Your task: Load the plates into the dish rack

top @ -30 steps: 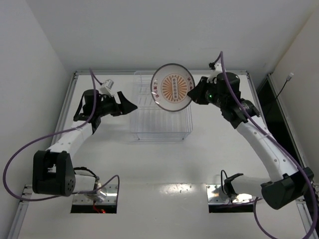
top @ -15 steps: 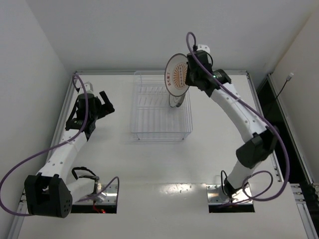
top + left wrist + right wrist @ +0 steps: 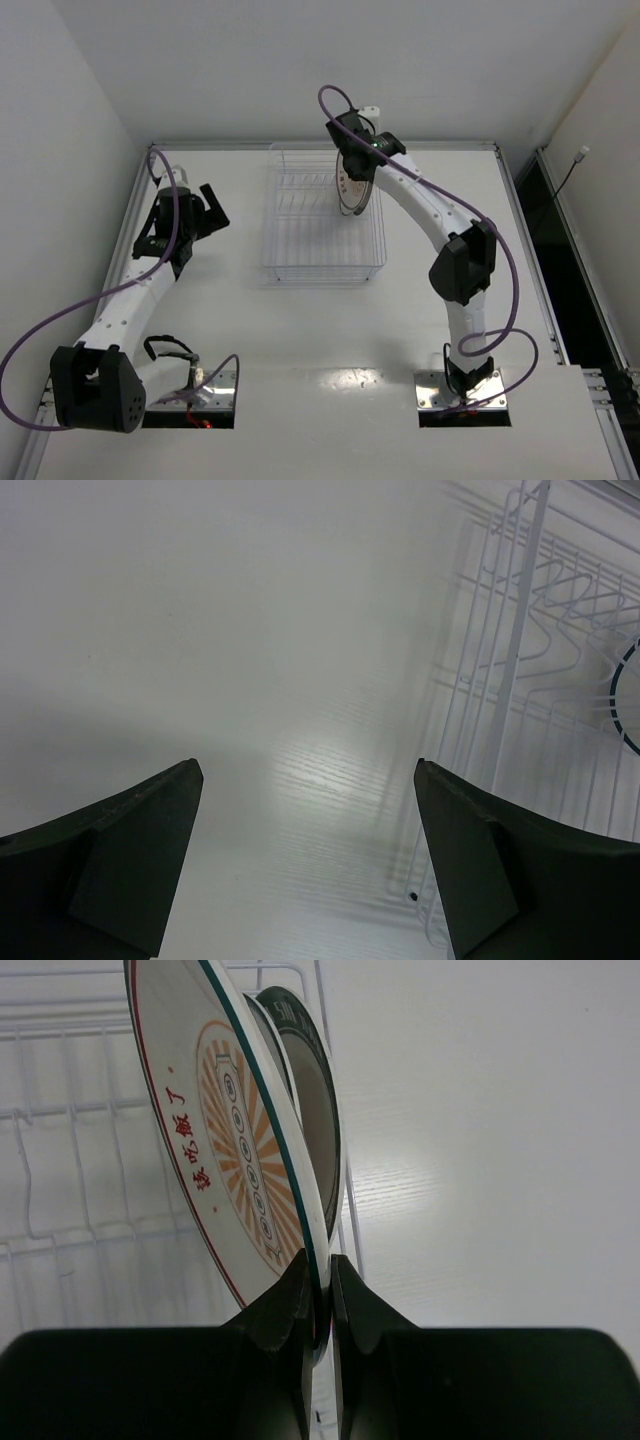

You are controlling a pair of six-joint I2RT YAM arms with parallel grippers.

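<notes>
Left gripper (image 3: 310, 770): fingers spread wide, holding nothing, above the bare white table (image 3: 200, 630) near the left side of the dish rack (image 3: 322, 245). Right gripper (image 3: 322, 1265): fingers pinched on the lower rim of the orange sunburst plate (image 3: 225, 1130), held on edge over the rack's far right part. Dark-rimmed plate (image 3: 322, 1110): upright in the rack, just behind the sunburst plate; contact between them cannot be told.

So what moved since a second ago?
The right gripper, still pinching the sunburst plate, turned it on edge and swung it left and down to the dish rack, beside another plate. The left gripper backed away, open. The rack stayed put.
</notes>
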